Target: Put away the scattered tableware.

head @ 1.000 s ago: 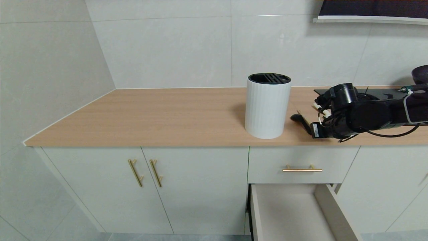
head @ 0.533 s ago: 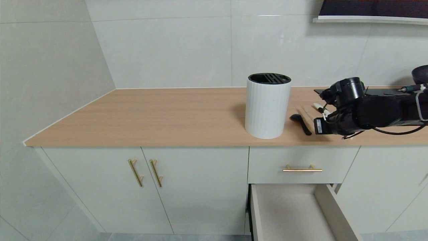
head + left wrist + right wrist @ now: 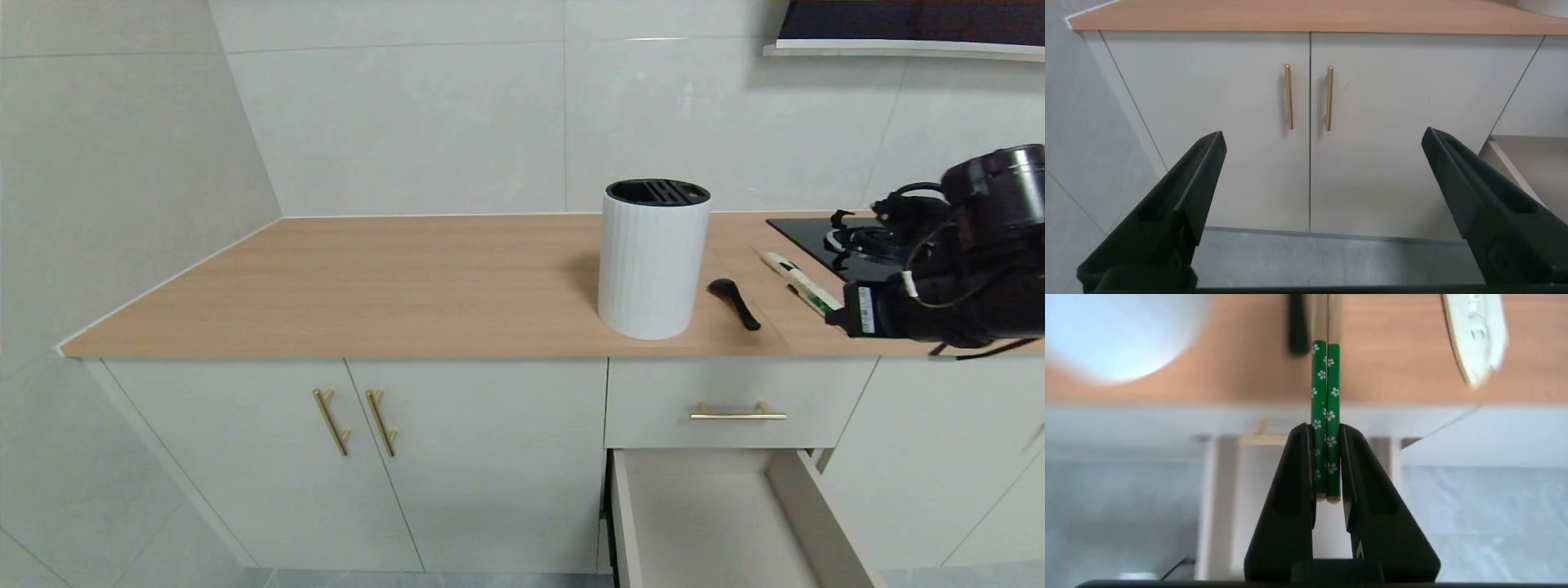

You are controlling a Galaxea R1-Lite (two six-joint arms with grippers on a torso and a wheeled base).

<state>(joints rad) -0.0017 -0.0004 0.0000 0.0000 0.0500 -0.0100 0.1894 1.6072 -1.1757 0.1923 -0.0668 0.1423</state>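
A white ribbed utensil holder (image 3: 653, 257) with a black slotted top stands on the wooden counter (image 3: 408, 286). A black spoon (image 3: 733, 300) lies just right of it. Farther right lies a white utensil (image 3: 782, 265), which also appears in the right wrist view (image 3: 1474, 331). My right gripper (image 3: 845, 314) hovers at the counter's front edge, right of the spoon. It is shut on a pair of green flowered chopsticks (image 3: 1327, 376), whose wooden ends point back over the counter. My left gripper (image 3: 1323, 143) hangs low and open before the cabinet doors (image 3: 1306, 147).
Under the counter, below a shut drawer with a gold handle (image 3: 738, 415), a lower drawer (image 3: 710, 506) stands pulled out. A black hob (image 3: 816, 233) occupies the back right. Tiled walls close the back and left.
My right gripper has drawn back to the right and toward the counter's front edge, away from the spoon, carrying the chopsticks. The holder and spoon have stayed put.
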